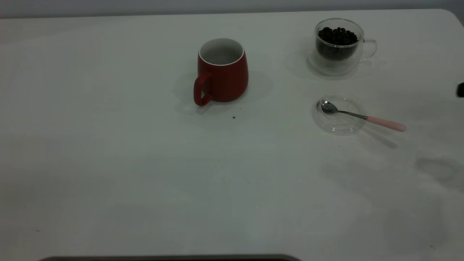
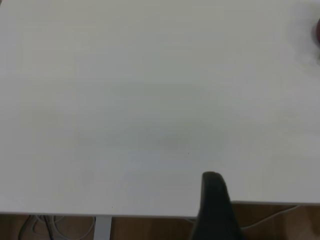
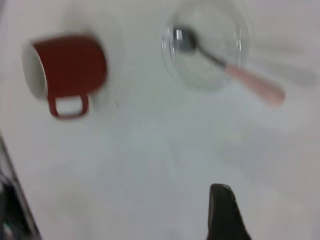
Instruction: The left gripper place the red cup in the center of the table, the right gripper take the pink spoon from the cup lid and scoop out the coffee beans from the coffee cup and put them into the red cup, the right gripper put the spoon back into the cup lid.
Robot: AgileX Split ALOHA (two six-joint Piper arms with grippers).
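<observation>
While looking in from outside, exterior view
- red cup (image 1: 223, 78): standing upright at upper centre of the frame, white inside showing, loop handle pointing toward the lower left
- table (image 1: 108, 163): filling nearly the whole frame, carrying a few dark specks just below the red cup
- coffee cup (image 1: 331, 67): standing upright at upper right, well apart from the red cup, clear handle pointing right
- coffee beans (image 1: 338, 36): heaping inside the coffee cup, reaching close to its rim
- cup lid (image 1: 340, 125): lying flat at right of centre, directly below the coffee cup in the frame
- pink spoon (image 1: 357, 116): resting with its metal bowl inside the cup lid, pink handle sticking out over the rim toward the lower right
- black sliver (image 1: 460, 90): poking in at the right edge, too little showing to name

Left wrist view
- left gripper (image 2: 215, 205): hanging at the table's near edge over bare white top, touching nothing
- claw state: cannot tell, only one dark part showing
- cables (image 2: 35, 227): trailing on the floor beyond the table edge

Right wrist view
- right gripper (image 3: 225, 212): hovering above the table, apart from the pink spoon (image 3: 250, 82) and the cup lid (image 3: 200, 75)
- claw state: cannot tell
- spoon and lid: lying together, bowl inside, handle overhanging
- red cup (image 3: 70, 67): standing beside the lid, apart from it
</observation>
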